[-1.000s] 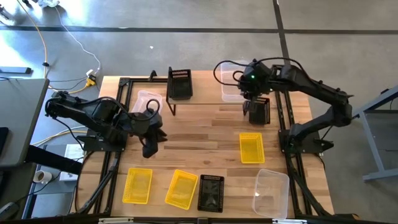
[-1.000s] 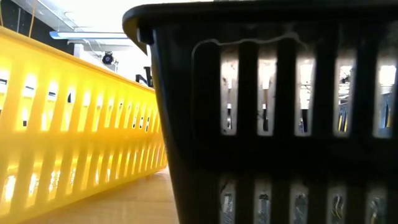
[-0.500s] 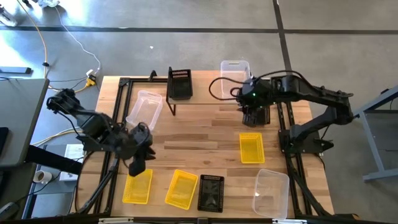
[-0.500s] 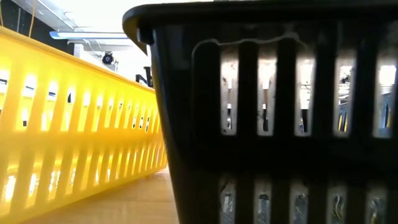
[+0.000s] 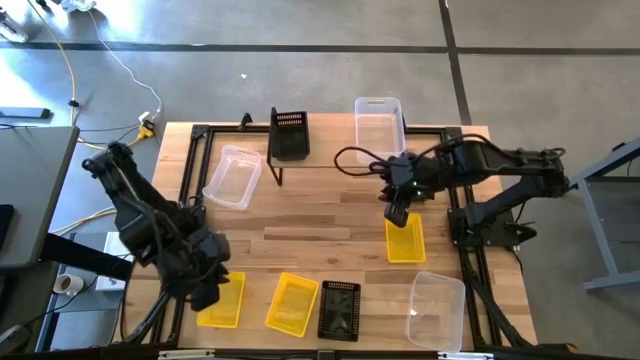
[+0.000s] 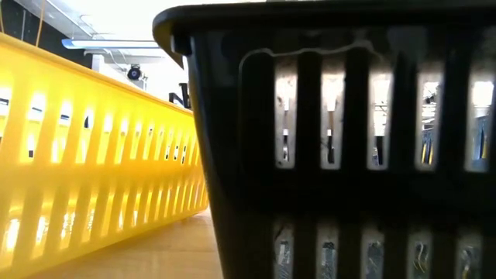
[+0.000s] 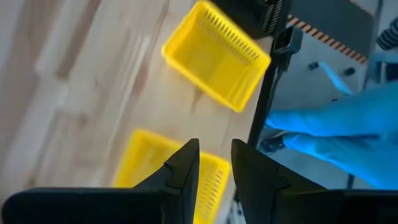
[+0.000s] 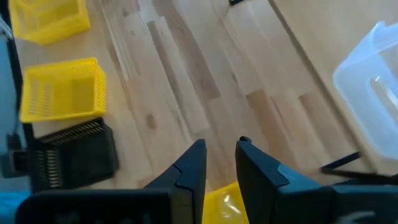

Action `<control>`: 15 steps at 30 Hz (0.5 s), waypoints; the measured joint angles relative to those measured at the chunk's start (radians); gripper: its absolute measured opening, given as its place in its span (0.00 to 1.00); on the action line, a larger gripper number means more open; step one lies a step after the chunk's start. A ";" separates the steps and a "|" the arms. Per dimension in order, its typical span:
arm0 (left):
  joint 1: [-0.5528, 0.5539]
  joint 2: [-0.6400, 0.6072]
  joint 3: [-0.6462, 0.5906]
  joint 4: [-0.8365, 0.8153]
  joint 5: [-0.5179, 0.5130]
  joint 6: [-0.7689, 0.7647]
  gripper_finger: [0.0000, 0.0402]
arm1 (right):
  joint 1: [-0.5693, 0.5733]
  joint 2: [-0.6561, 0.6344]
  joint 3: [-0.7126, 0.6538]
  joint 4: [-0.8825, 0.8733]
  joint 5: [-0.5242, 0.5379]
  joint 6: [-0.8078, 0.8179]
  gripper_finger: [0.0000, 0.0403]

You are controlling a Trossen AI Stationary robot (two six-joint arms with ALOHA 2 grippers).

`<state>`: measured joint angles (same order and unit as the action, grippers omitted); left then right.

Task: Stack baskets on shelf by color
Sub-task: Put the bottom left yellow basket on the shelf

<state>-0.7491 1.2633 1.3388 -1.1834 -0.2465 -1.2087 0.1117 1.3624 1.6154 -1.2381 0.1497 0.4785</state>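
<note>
- Below, the left pincer (image 5: 208,292) hovers at the desk's (image 5: 320,215) seven o'clock, fingers slightly parted, empty, over a yellow basket (image 5: 222,299).
- Right pincer (image 5: 397,213), at three o'clock, likewise parted and empty, over another yellow basket (image 5: 404,240).
- Shelf (image 5: 330,155) at twelve o'clock carries a black basket (image 5: 289,134).

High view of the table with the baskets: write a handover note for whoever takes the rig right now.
Left gripper: open, empty, over the leftmost yellow slotted plastic basket at the near edge.
Right gripper: open, empty, above the yellow basket on the right.
Shelf, a low light-wood plank: one black mesh basket and, apparently, one clear plastic basket.
On the table: middle yellow basket, second black basket, clear baskets far left and near right.
Done: no colour stack yet. Left: everything else. I cannot spot a third black basket.
</note>
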 joint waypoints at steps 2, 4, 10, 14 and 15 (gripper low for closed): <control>-0.044 0.016 0.000 -0.027 -0.001 -0.109 0.21 | 0.023 0.000 0.000 0.010 0.000 0.043 0.18; -0.081 0.037 0.000 -0.057 -0.003 -0.205 0.21 | 0.039 0.000 0.000 0.022 0.000 0.088 0.18; -0.168 0.120 0.000 -0.151 0.000 -0.454 0.21 | 0.077 0.000 0.000 0.068 -0.001 0.127 0.18; -0.199 0.172 0.000 -0.189 0.025 -0.605 0.21 | 0.087 0.000 0.000 0.099 -0.001 0.127 0.18; -0.206 0.186 0.000 -0.200 0.037 -0.647 0.21 | 0.086 0.000 0.000 0.104 -0.001 0.126 0.18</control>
<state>-0.9547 1.4489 1.3388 -1.3831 -0.2093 -1.8558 0.1980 1.3624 1.6154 -1.1339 0.1486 0.6047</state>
